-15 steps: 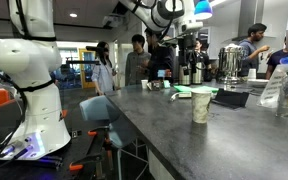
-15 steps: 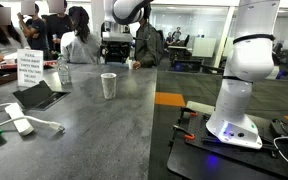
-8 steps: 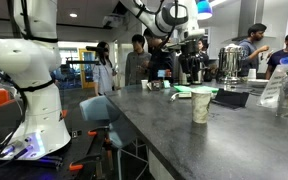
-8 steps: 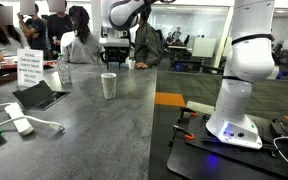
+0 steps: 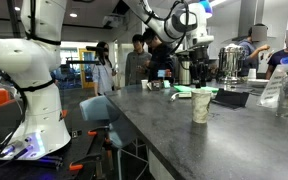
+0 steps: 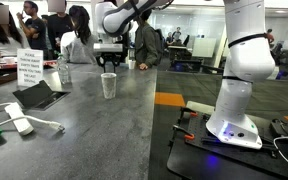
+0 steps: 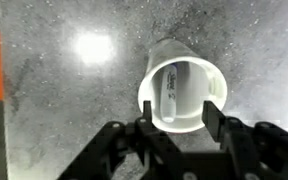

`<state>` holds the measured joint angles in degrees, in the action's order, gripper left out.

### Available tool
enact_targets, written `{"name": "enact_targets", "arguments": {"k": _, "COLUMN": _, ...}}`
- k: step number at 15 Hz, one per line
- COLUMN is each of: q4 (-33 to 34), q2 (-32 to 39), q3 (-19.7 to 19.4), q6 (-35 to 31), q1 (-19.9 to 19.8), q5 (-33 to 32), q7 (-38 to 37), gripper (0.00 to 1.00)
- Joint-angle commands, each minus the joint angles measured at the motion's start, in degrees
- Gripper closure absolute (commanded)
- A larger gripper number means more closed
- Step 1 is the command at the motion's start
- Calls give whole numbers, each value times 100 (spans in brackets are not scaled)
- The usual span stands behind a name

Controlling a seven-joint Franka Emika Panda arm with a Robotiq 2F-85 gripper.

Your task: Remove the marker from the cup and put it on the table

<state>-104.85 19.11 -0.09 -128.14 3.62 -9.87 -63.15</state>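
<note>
Dark grey table fills the foreground in both exterior views, with a busy office room beyond it. Nearest us, a little in from the long edge that faces the robot's base and well short of either end, the cup stands upright with bare surface around it. Farther toward the opposite long edge lie a dark flat case and a printed sign.

Our gripper hangs directly over the cup, clear of the rim, fingers partly open and holding nothing. In the wrist view we look straight down the cup. The marker is inside, leaning on the inner wall, off centre toward one finger. Its long axis runs at a clear tilt to our line of descent. Both fingers seem to stand within the rim's width, yet we judge they must narrow and shift slightly before going down.
</note>
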Motion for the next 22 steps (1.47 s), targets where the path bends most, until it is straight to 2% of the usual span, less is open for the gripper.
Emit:
{"name": "enact_targets", "arguments": {"k": 1, "q4": 309, "q2": 275, "q3": -131, "q6": 59, "q1": 114, "q5": 162, "q7": 171, "gripper": 46}}
{"name": "enact_targets", "arguments": {"k": 5, "q4": 423, "q2": 426, "q3": -157, "q6": 62, "q1": 114, "q5": 234, "q7": 178, "gripper": 53}}
{"name": "enact_targets", "arguments": {"k": 13, "q4": 381, "q2": 543, "q3": -189, "q6": 34, "q1": 123, "q5": 378, "q7": 353, "gripper": 49}}
{"name": "enact_targets", "arguments": {"k": 22, "q4": 242, "q2": 677, "q3": -377, "q6": -61, "q1": 347, "q5": 120, "q7": 180, "gripper": 50}}
